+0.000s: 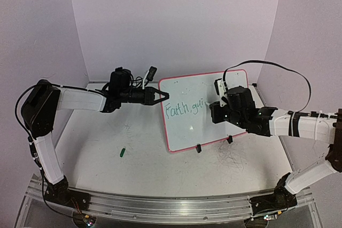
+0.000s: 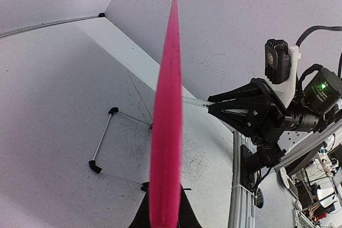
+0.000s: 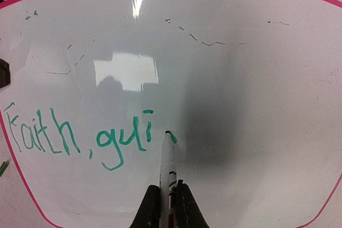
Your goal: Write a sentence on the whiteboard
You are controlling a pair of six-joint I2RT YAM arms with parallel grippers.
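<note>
The whiteboard (image 1: 200,126), white with a thin pink-red frame, stands tilted on its black clip feet at mid-table. My left gripper (image 1: 163,97) is shut on its left edge; in the left wrist view the pink frame edge (image 2: 166,121) runs up from between the shut jaws of that gripper (image 2: 165,214). My right gripper (image 3: 168,204) is shut on a white marker (image 3: 166,166), whose green tip touches the board face (image 3: 240,68). The sentence (image 3: 80,137) reads "Faith, gui" in green, with a short fresh stroke at the tip. From above, the right gripper (image 1: 216,111) points at the sentence (image 1: 184,109).
A small green marker cap (image 1: 122,152) lies on the scuffed tabletop left of the board. The board's wire stand (image 2: 104,142) rests behind it. Purple walls close in the back and sides. A metal rail (image 1: 160,206) runs along the near edge.
</note>
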